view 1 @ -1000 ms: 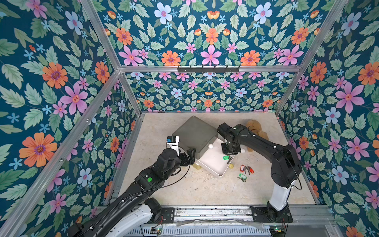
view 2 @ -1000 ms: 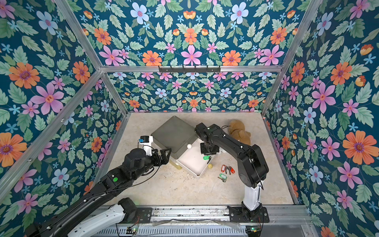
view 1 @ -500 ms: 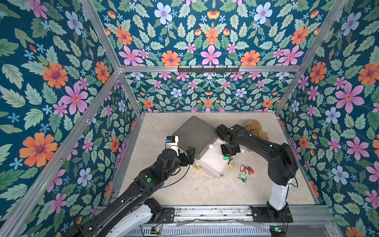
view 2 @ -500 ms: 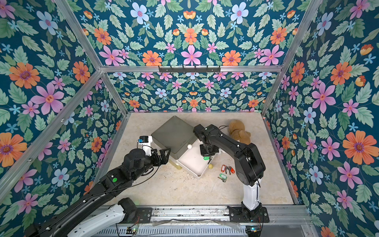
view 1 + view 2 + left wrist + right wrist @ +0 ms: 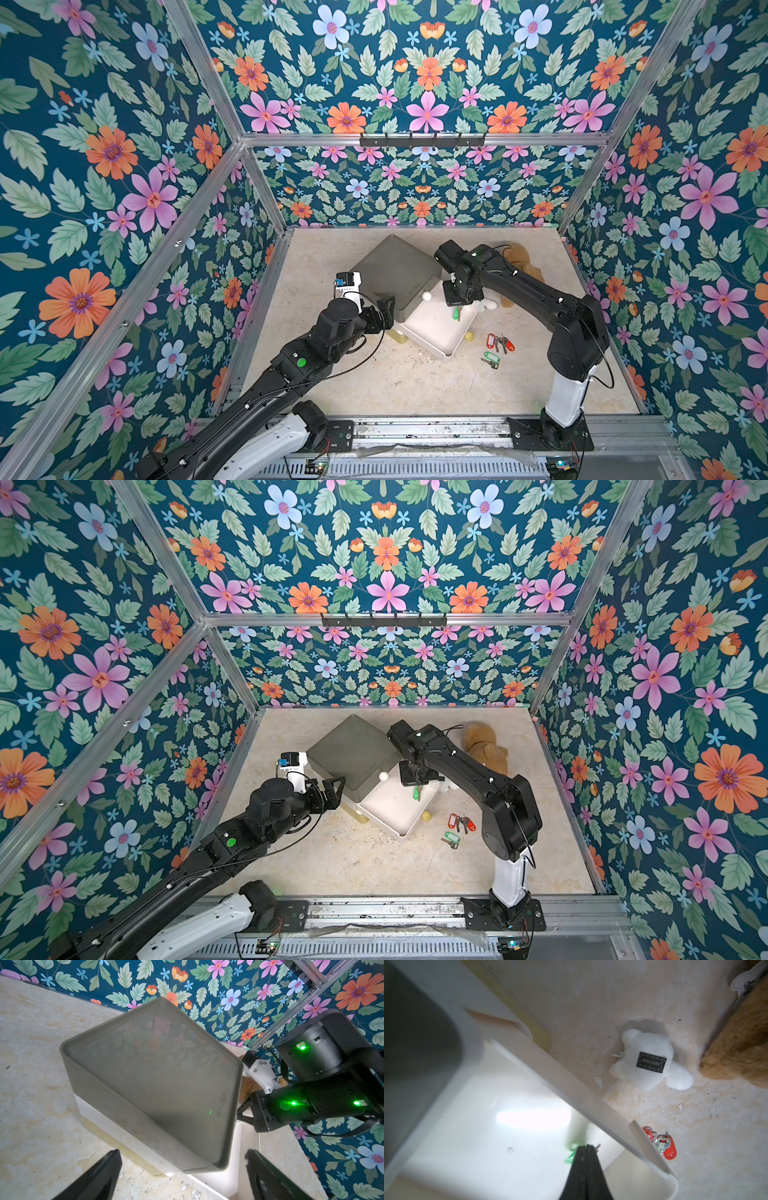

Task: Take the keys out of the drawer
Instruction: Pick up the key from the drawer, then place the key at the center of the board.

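The right gripper (image 5: 586, 1148) reaches into a white plastic drawer (image 5: 428, 330) pulled out of a grey box-shaped cabinet (image 5: 395, 274) mid-way across the beige stone-look worktop (image 5: 374, 386). Its jaws are clamped tight on a green-tagged metal key (image 5: 456, 313), probably by the tag because that is easiest to pinch. Two red-tagged keys (image 5: 500, 343) and a second green-tagged key (image 5: 490, 359) lie on the worktop just beside the drawer's front corner, toward the right edge, apparently already taken out. The left gripper (image 5: 182, 1169) hovers with jaws spread at the cabinet's corner, perhaps to steady it. No blue tags show.
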### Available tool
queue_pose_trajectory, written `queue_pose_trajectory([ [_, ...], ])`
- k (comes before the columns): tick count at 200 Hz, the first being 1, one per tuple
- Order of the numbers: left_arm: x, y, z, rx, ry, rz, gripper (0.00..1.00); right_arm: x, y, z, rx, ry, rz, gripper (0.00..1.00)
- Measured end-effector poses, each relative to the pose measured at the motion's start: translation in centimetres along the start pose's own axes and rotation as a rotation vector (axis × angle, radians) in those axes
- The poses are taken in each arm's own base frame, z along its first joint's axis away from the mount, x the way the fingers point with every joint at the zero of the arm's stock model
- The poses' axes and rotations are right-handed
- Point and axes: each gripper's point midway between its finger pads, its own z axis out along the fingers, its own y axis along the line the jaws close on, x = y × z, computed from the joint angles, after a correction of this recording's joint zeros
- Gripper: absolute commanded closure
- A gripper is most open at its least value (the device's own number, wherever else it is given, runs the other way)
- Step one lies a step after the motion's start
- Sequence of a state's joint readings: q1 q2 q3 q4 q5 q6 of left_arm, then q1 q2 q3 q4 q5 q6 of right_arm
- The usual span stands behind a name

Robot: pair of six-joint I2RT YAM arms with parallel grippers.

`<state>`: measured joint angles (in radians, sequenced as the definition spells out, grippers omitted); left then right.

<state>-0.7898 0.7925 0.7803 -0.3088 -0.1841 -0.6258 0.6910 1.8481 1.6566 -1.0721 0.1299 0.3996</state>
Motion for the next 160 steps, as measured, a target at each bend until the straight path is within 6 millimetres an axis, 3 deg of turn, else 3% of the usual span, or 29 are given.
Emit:
queue_pose_trajectory([
  [60, -1.3, -2.4, 0.2, 0.067, 0.013, -0.009, 0.01, -1.1, 0.2, -4.5, -0.099, -0.144, 0.061, 1.00],
  [86, -1.6, -3.9, 1.1, 0.105, 0.043, -0.007, 0.01, -0.8, -0.8, -7.7, -0.166, -0.232, 0.102, 1.00],
  [108, -1.2, -5.9, 1.9, 0.151, 0.085, 0.006, 0.01, -0.2, -2.6, -9.4, -0.201, -0.293, 0.164, 1.00],
  [129, -0.4, -9.4, 2.6, 0.222, 0.130, 0.035, 0.01, 0.8, -5.4, -10.0, -0.222, -0.322, 0.241, 1.00],
  [160, 2.3, -14.0, 4.0, 0.306, 0.217, 0.091, 0.01, 2.5, -9.0, -10.3, -0.214, -0.344, 0.327, 1.00],
])
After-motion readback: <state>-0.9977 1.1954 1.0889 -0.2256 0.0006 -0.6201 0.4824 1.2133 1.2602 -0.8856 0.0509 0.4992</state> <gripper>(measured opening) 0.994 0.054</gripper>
